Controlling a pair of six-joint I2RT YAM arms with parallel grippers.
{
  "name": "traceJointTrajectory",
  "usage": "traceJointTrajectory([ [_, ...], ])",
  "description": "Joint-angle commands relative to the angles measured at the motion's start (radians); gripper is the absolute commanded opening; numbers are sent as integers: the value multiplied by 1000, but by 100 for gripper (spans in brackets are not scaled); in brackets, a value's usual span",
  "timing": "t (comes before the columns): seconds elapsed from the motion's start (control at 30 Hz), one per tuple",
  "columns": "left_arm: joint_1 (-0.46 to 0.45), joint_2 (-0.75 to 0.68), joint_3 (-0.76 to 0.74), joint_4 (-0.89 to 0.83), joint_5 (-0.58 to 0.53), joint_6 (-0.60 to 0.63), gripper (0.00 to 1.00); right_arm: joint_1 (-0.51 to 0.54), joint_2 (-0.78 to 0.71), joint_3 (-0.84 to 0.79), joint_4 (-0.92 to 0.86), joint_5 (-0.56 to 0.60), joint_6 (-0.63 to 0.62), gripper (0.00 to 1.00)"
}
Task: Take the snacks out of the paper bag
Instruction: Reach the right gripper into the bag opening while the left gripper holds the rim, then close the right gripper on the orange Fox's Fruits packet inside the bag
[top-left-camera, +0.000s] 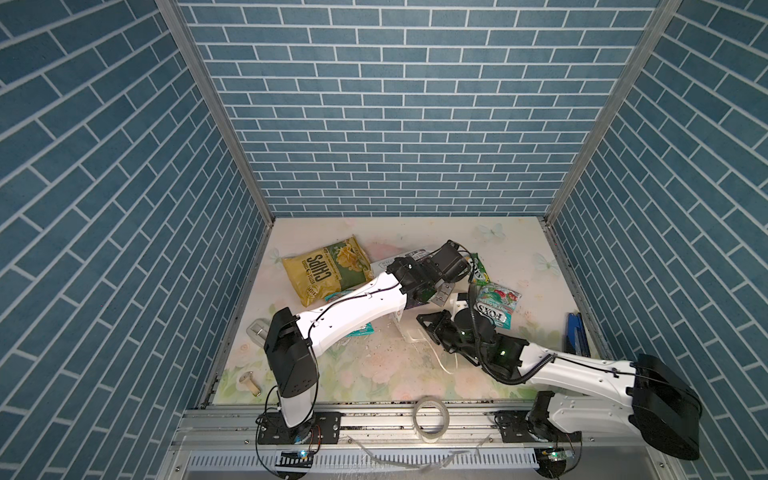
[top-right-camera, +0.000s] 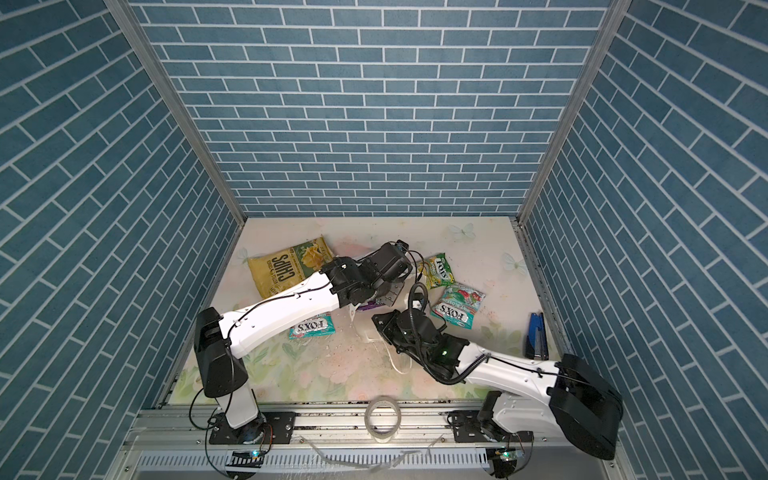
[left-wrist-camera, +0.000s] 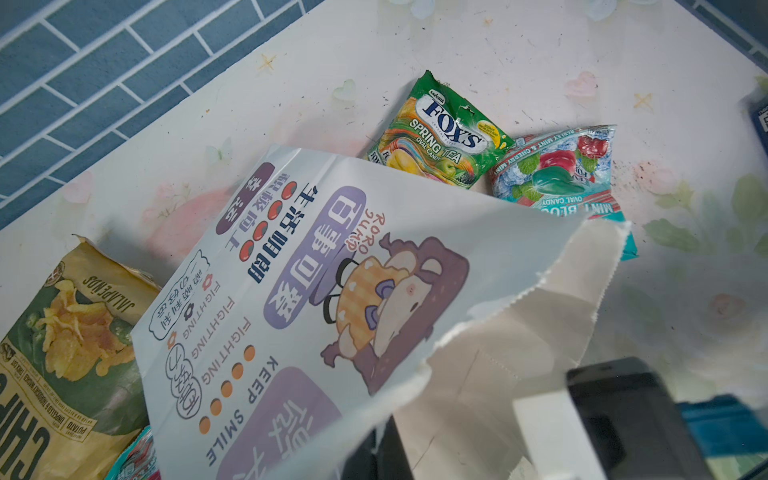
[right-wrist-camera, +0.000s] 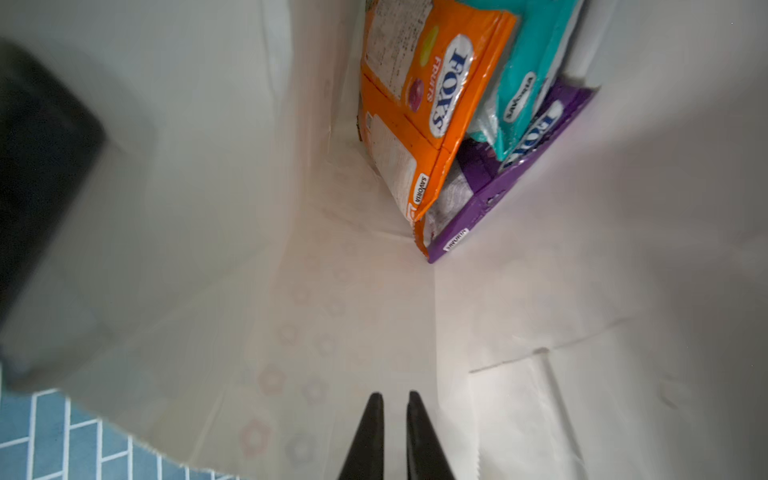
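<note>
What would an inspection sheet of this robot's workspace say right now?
Surface: floral tabletop, dirt-speckled.
Job's things: paper bag on its side; chips bag, Spring Tea packet, mint packet, teal packet outside; orange packet, another teal packet, purple packet inside.
Clutter: tape roll, stapler, brass cylinder.
Grippers: left gripper shut on bag rim; right gripper inside bag mouth, nearly shut, empty.
Cables: black cables along arms.
Surroundings: blue brick-pattern walls.

left arm (top-left-camera: 353, 309): white shell, black joints, thin black cable | right arm (top-left-camera: 582, 374): white and black too, ribbed black hose (small green light) | bases: black plates with screws
</note>
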Motion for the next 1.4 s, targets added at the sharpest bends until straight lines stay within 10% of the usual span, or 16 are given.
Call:
traceJointTrajectory([
  [0.0, 8, -19, -15, 27, 12, 24, 0, 34, 58, -38, 257, 189, 95, 13],
  [0.37, 17, -53, -36, -1, 70, 26, 0, 37, 148, -91, 309, 349, 139, 14],
  [0.83, 18, -43, -8, -31, 119, 21, 0, 10, 473, -35, 600, 267, 233, 22],
  [1.37, 24, -36, 2, -53, 154, 24, 0, -63, 519, 30, 601, 200, 168, 31],
])
